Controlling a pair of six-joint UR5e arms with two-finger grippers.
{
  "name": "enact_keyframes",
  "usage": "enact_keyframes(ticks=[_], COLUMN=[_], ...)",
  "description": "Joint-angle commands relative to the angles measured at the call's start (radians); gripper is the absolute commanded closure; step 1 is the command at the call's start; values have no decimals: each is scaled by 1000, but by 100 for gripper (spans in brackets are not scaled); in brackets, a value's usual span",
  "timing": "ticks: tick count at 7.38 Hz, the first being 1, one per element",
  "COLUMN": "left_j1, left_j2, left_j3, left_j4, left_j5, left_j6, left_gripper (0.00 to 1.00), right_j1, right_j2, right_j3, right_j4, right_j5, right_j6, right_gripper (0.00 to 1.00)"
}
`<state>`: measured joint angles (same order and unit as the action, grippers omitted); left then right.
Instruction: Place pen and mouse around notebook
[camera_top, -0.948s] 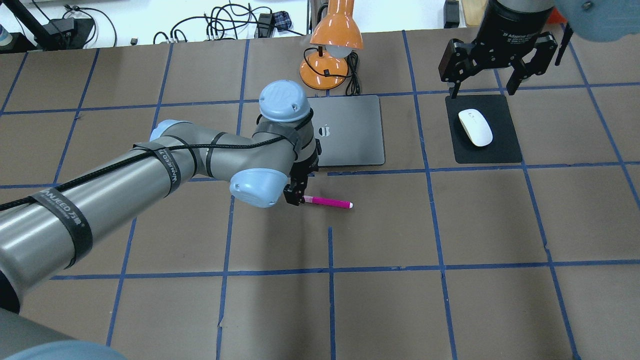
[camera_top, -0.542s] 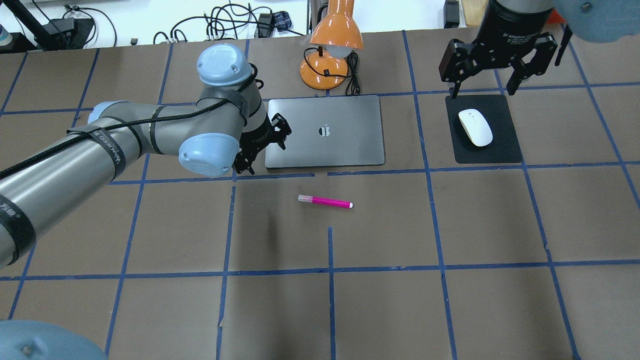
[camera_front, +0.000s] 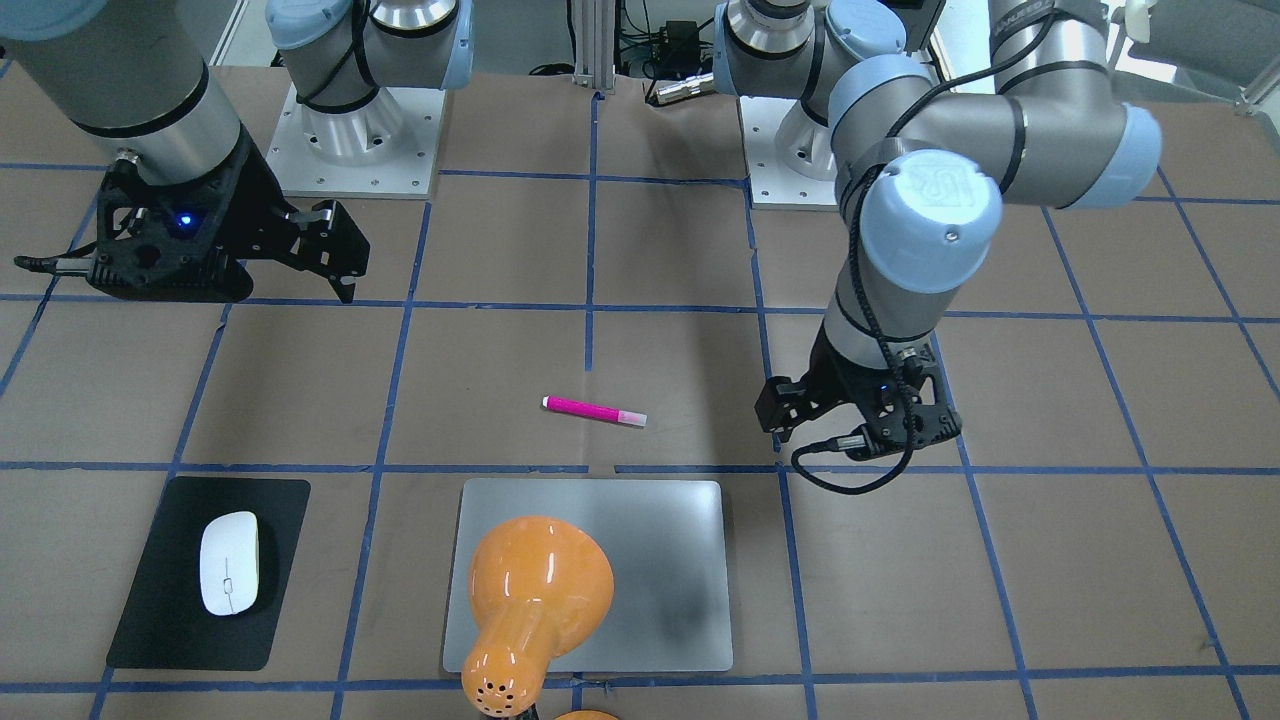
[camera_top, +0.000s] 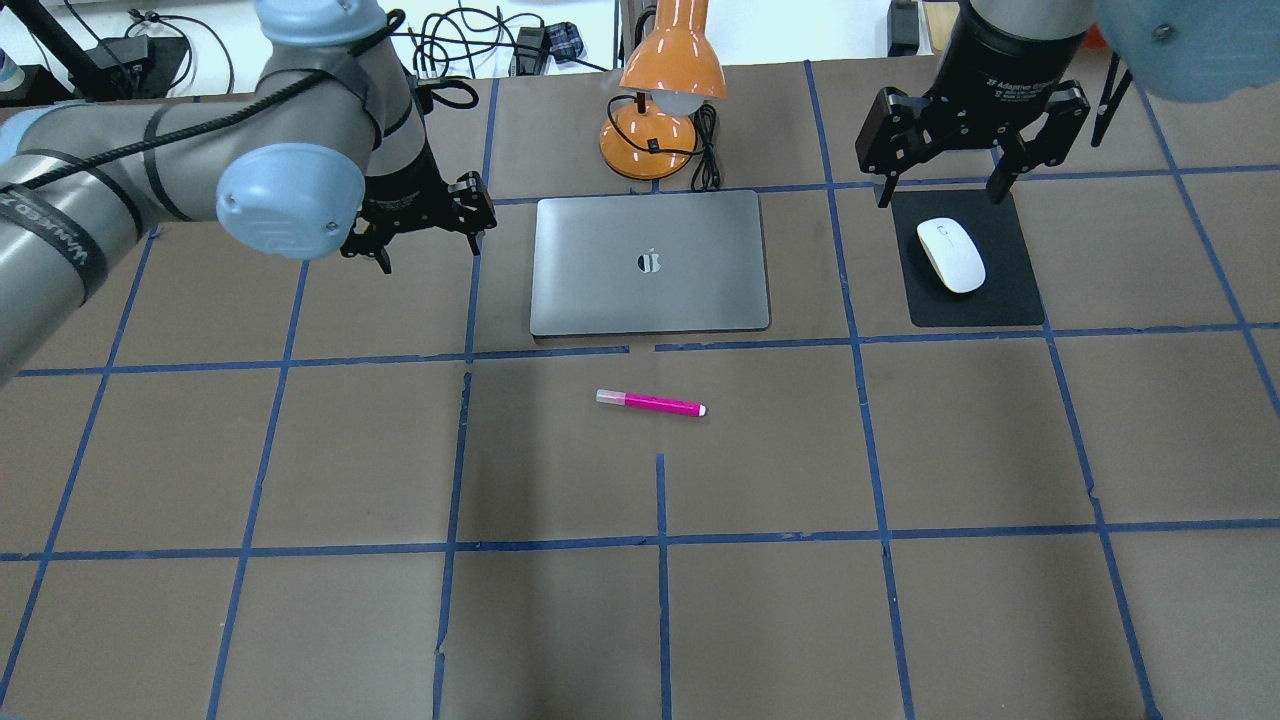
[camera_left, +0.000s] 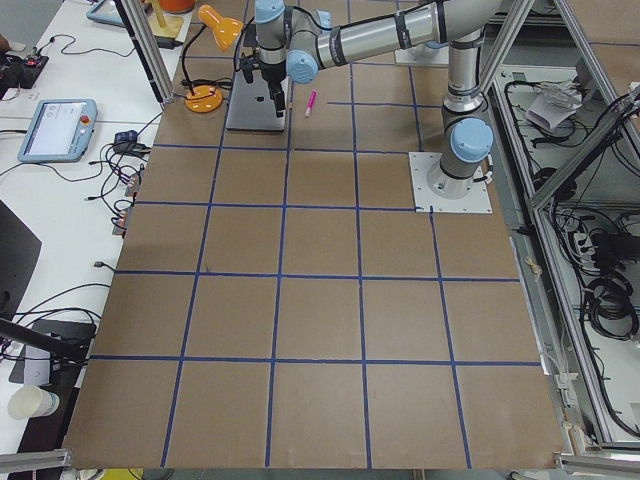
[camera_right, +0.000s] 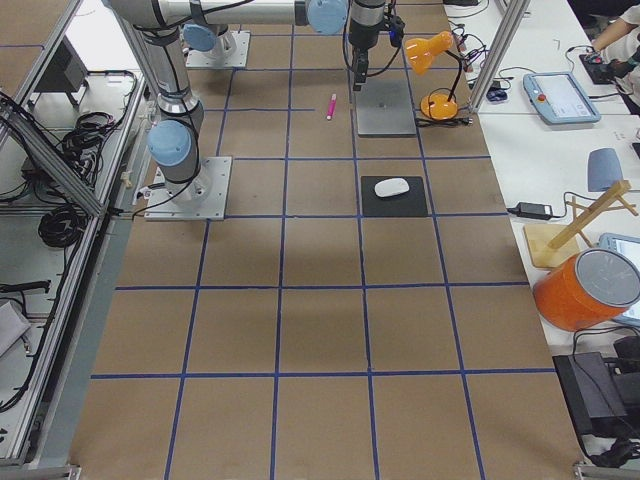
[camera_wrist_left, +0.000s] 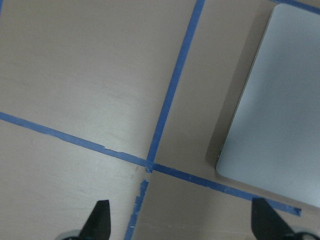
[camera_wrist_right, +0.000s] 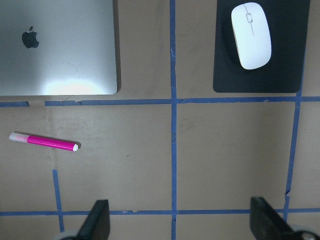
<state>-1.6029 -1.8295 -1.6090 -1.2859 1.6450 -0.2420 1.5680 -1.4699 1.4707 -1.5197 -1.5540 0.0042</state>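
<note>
The magenta pen (camera_top: 650, 404) lies flat on the table in front of the silver-grey notebook (camera_top: 650, 262), a short gap between them; it also shows in the right wrist view (camera_wrist_right: 44, 142). The white mouse (camera_top: 950, 255) rests on a black mat (camera_top: 1000, 295) to the notebook's right. My left gripper (camera_top: 428, 245) hovers open and empty just off the notebook's left edge (camera_wrist_left: 275, 115). My right gripper (camera_top: 940, 192) hangs open and empty high above the table, in front of the mat, toward its left, and its camera looks down on the mouse (camera_wrist_right: 251, 35).
An orange desk lamp (camera_top: 660, 110) stands just behind the notebook, its cable beside it. Blue tape lines grid the brown table. Cables and devices lie beyond the far table edge.
My left gripper has risen away from the pen and swung left and back to the notebook's left side. The pen stays where it lay. The right gripper shifted slightly left.
</note>
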Motion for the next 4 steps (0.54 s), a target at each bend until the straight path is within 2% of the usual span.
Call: enact_keyframes(ticks=[1, 2, 4], left_j1=[61, 60, 69], left_j2=[80, 108, 153], left_j3=[59, 86, 77], left_j4=[-187, -252, -292], left_j5=[-7, -10, -30], left_j6=[92, 187, 202], left_gripper=[0, 0, 0], right_j1=[3, 3, 0], right_j2=[-20, -29, -21], right_j3=[22, 11, 10], right_j4=[-2, 6, 1], right_j5=[-9, -12, -41], right_j6=[2, 8, 3], right_gripper=[0, 0, 0])
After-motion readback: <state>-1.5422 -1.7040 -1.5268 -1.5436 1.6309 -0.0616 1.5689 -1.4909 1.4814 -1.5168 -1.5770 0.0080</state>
